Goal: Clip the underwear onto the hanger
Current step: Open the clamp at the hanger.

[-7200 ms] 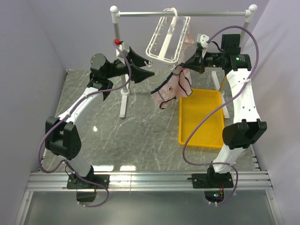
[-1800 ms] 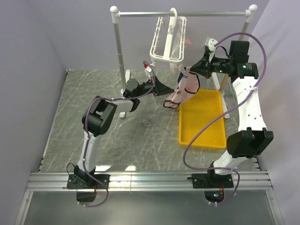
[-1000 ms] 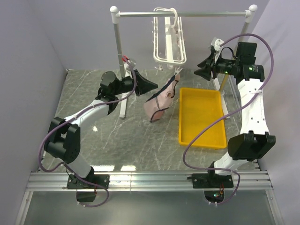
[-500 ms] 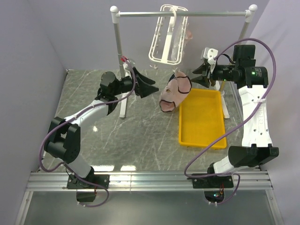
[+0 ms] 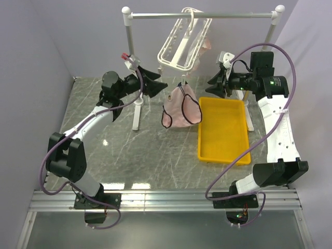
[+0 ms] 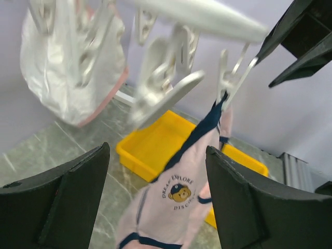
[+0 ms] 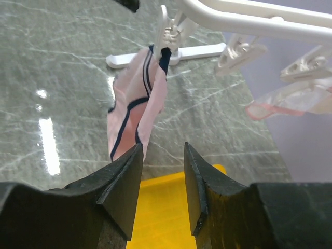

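Observation:
The white hanger [image 5: 180, 47] hangs tilted by its hook from the grey rail. One of its clips [image 6: 228, 83] grips the navy-trimmed pink underwear [image 5: 181, 106], which dangles free above the table; its bear print faces the left wrist view [image 6: 181, 202]. Another pale underwear [image 6: 67, 78] hangs clipped further along the hanger and shows in the right wrist view too [image 7: 295, 101]. My left gripper [image 5: 158, 83] is open, left of the dangling piece and not touching it. My right gripper [image 5: 213, 85] stands open to its right, with nothing between its fingers [image 7: 116, 192].
The yellow tray [image 5: 199, 129] lies on the marble table under and right of the hanging piece. The grey rail stand [image 5: 202, 15] spans the back; its left post [image 5: 129, 52] and white foot [image 7: 171, 54] stand close to my left arm.
My left gripper has opened and come down a little. The navy-trimmed underwear now hangs from the clip alone and swings with the hanger. My right gripper has come toward the front.

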`<action>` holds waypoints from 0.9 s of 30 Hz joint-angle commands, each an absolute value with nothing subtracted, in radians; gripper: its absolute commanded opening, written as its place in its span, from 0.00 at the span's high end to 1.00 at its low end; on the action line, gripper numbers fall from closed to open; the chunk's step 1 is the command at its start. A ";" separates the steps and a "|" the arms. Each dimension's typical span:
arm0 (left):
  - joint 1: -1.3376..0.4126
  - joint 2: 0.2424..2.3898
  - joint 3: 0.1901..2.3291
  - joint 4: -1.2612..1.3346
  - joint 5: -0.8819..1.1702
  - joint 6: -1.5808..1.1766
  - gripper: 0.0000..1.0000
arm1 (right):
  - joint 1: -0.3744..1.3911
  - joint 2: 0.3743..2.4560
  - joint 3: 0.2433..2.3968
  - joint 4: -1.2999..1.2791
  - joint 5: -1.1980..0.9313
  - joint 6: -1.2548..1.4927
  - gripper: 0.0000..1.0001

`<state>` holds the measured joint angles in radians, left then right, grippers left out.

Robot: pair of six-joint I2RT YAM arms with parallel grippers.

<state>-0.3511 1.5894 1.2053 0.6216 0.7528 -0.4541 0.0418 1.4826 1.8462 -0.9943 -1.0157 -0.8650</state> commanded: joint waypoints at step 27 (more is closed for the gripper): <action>-0.350 1.678 1.557 0.537 0.784 -0.422 0.98 | 0.153 1.394 1.783 -0.778 -1.063 -0.589 0.59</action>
